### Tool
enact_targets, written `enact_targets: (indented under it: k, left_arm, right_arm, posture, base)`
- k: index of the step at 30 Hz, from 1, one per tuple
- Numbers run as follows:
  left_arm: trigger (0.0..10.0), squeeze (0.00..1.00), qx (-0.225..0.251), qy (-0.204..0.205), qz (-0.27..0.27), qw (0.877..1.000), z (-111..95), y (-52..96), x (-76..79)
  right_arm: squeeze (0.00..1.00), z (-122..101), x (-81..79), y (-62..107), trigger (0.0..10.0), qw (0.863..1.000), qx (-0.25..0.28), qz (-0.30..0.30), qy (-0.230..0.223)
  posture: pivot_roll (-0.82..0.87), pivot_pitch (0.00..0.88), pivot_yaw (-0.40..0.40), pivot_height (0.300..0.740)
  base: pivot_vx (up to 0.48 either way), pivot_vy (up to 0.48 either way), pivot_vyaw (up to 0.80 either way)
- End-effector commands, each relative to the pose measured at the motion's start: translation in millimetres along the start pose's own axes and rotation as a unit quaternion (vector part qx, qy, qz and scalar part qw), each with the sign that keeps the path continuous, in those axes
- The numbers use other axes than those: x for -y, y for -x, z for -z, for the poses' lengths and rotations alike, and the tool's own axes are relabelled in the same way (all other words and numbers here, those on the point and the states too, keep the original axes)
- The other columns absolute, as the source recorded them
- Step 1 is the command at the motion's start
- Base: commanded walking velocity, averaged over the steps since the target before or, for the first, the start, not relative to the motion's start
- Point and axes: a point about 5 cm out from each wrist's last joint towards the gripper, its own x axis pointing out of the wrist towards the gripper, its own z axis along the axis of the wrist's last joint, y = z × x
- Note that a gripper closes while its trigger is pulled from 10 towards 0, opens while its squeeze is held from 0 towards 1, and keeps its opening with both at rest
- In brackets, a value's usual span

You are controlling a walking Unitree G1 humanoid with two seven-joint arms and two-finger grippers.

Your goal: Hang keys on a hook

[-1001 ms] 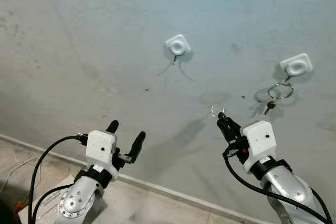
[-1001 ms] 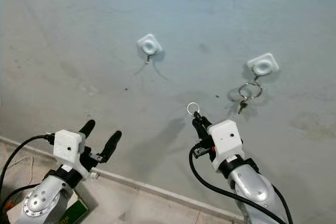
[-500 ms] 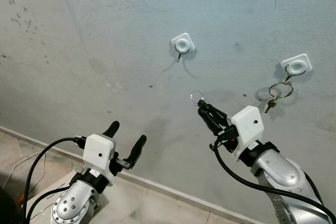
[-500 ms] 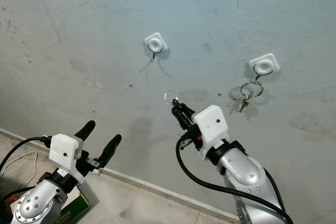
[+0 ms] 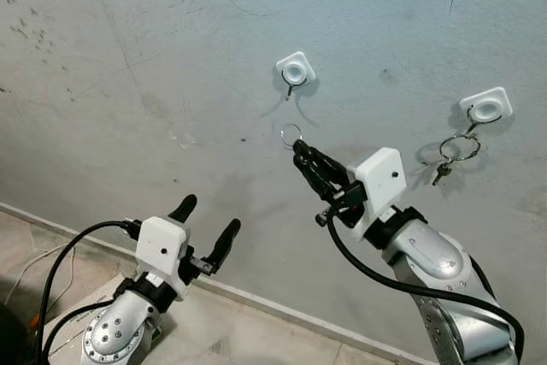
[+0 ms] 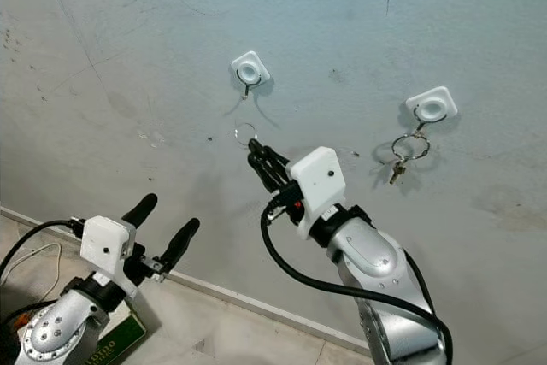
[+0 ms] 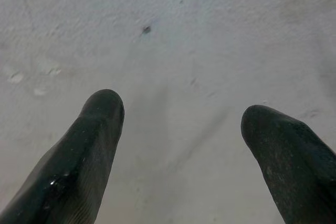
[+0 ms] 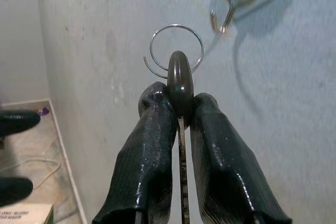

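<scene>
While no writing reads, right pincer [image 8: 180, 103] pinches key [image 8: 180, 80].

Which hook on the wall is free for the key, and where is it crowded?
The left hook is bare, with blank wall around it, and the right pincer holds a key just below it. The right hook is crowded: a key ring hangs there.

- wall [image 5: 154, 57]: matt plaster, rough, scuffed and stained;
- hook [image 8: 231, 11]: thin shiny metal wire on glossy white plastic base;
- key ring [image 8: 176, 51]: bright metal wire;
- right claw [image 8: 179, 103] fingers [image 8: 149, 145]: black, ribbed, slightly glossy
</scene>
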Motion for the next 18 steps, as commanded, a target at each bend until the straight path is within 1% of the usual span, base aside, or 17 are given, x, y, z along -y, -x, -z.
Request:
enact_targets:
  k: [1, 2, 4, 8, 9, 12, 18]
  left_arm:
    - [10.0, 0.0, 0.002, -0.006, 0.007, 1.0, -1, -0.8, -0.7]
    - [10.0, 0.0, 0.005, -0.006, 0.011, 1.0, -3, -2.1, 0.1]
    - [10.0, 0.0, 0.016, -0.022, 0.015, 1.0, -7, -4.9, 0.0]
    - [10.0, 0.0, 0.033, -0.035, 0.019, 0.999, -15, -9.3, 1.1]
    - [10.0, 0.0, 0.045, -0.039, 0.024, 0.998, -21, -12.4, 3.4]
    - [10.0, 0.0, 0.063, -0.039, 0.027, 0.997, -30, -18.4, 7.7]
    - [10.0, 0.0, 0.068, -0.037, 0.027, 0.997, -32, -19.7, 10.9]
  right_arm:
    - [0.0, -1, -0.1, -6.2, 10.0, 1.0, 0.005, -0.003, 0.004]
    - [0.0, -2, 1.3, -9.3, 10.0, 1.0, 0.008, -0.003, 0.01]
    - [0.0, -3, 2.9, -12.4, 10.0, 1.0, 0.011, -0.003, 0.018]
    - [0.0, -3, 4.2, -15.4, 10.0, 0.999, 0.013, -0.005, 0.033]
    - [0.0, -3, 5.7, -17.2, 10.0, 0.999, 0.013, -0.003, 0.036]
    - [0.0, -1, 9.0, -19.3, 10.0, 0.999, 0.014, 0.002, 0.04]
    - [0.0, 0, 10.7, -21.5, 10.0, 0.999, 0.019, 0.004, 0.047]
  posture:
    - [0.02, 0.055, 0.048, 0.74]
    - [0.02, 0.055, 0.048, 0.74]
    - [0.02, 0.055, 0.048, 0.74]
    - [0.01, 0.045, 0.049, 0.74]
    - [0.01, 0.043, 0.049, 0.74]
    - [0.01, 0.043, 0.049, 0.74]
    - [0.01, 0.043, 0.049, 0.74]
  base:
    - [0.0, 0.0, 0.0]
    - [0.0, 0.0, 0.0]
    - [0.0, 0.0, 0.0]
    - [0.0, 0.0, 0.0]
    - [0.0, 0.0, 0.0]
    - [0.0, 0.0, 0.0]
    - [0.0, 0.0, 0.0]
